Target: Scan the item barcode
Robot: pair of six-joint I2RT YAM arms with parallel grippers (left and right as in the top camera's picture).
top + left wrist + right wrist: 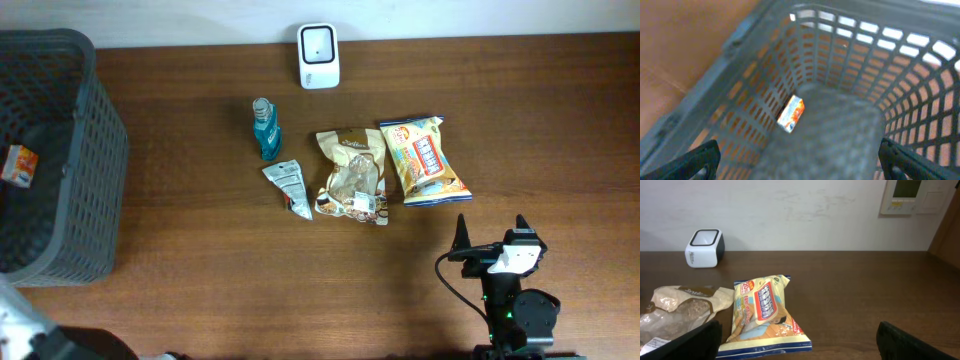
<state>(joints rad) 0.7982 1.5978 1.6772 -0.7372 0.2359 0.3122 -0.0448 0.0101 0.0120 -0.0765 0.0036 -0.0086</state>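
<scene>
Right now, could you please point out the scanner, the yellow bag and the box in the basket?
scanner (319, 55): overhead, its top face.
yellow bag (765, 312): right wrist, printed front.
box (791, 113): left wrist, its orange face.

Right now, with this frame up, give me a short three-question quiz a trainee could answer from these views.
1. True or false: the small orange box lies inside the grey basket.
2. Which item lies nearest the white scanner? A teal bottle; B yellow snack bag; C silver pouch.
3. Fill in: the left gripper and the right gripper both stand ____.
Key: 1 true. 2 A. 3 open.
</scene>
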